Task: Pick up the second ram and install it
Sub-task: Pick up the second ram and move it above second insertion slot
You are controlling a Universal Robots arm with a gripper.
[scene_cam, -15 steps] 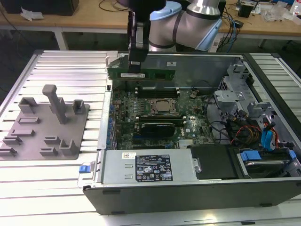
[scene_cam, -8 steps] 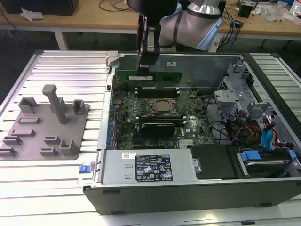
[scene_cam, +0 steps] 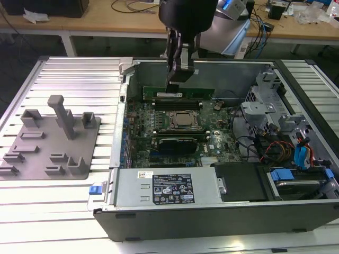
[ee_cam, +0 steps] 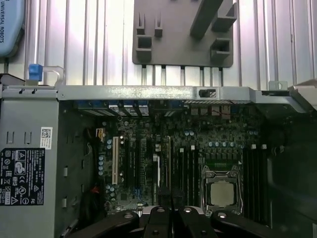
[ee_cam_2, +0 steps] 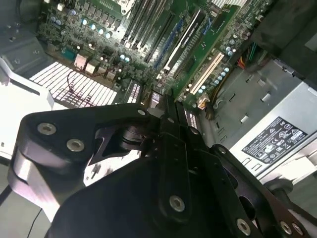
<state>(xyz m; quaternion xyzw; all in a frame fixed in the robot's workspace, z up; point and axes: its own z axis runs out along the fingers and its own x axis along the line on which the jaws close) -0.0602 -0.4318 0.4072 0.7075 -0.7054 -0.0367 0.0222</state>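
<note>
Slatted bench (scene_cam: 63,211), open PC case (scene_cam: 159,217), arm (scene_cam: 186,13) vert., jaws clamped on second ram (scene_cam: 201,93)

Green second ram (scene_cam: 198,92) edge-up over memory slots

exterior view high above the open computer case (scene_cam: 212,218); both wrist views close over its motherboard (ee_cam: 143,196) (ee_cam_2: 218,29)

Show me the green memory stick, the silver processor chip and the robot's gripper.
Green memory stick (scene_cam: 200,92): exterior view, on its green board.
Silver processor chip (scene_cam: 185,120): exterior view, middle of its metal lid.
Gripper (scene_cam: 176,80): exterior view, at its lower tip.
</note>
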